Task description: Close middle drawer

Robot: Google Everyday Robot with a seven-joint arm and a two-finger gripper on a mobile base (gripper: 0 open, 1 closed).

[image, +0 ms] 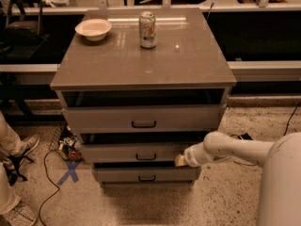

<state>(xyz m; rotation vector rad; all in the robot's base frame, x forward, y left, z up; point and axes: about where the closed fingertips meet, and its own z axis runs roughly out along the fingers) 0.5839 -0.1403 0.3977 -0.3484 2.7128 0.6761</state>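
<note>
**Gripper at right end of middle drawer front**

We're looking down at the grey cabinet from its front. The middle drawer is sitting second of the three fronts. It is below the taller top drawer front and above the lowest drawer front. Its dark loop handle is showing at centre. A dark gap is showing above the middle front, and we're not able to tell whether that front is flush with the cabinet body.

The gripper is sitting at the cabinet's front right, at the right end of the middle drawer front and appearing to touch it. The white arm is reaching in from the cabinet's right side. The gripper is clenched.

The top drawer front is standing out from the cabinet, with an open slot showing under the cabinet top. On that top, a white bowl is resting near the back left corner. A drink can is standing upright at back centre, apart from the bowl.

On the floor left of the cabinet, we're seeing a blue X tape mark and a person's shoe
</note>
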